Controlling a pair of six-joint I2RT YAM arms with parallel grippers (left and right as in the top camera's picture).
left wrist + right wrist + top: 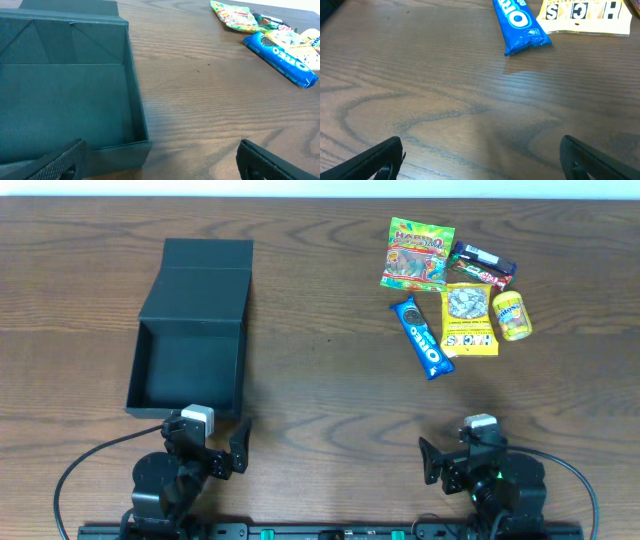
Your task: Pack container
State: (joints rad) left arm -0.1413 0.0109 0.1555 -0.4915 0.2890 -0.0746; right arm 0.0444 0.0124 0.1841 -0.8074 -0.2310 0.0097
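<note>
The container (pixel 150 330) is a matte black box at the left, lid laid open toward the back, inside empty; it fills the left of the left wrist view (pixel 136 90). Snacks lie at the back right: a Haribo bag (pixel 417 253), a dark bar (pixel 482 264), a yellow packet (pixel 469 320), a small yellow bottle (pixel 511 315) and a blue Oreo pack (pixel 421 337), also in the wrist views (pixel 282 59) (pixel 517 22). My left gripper (pixel 208 448) is open and empty just in front of the container. My right gripper (pixel 462 455) is open and empty near the front edge.
The wooden table (pixel 320 380) runs bare between the container and the snacks. Cables loop from both arm bases along the front edge.
</note>
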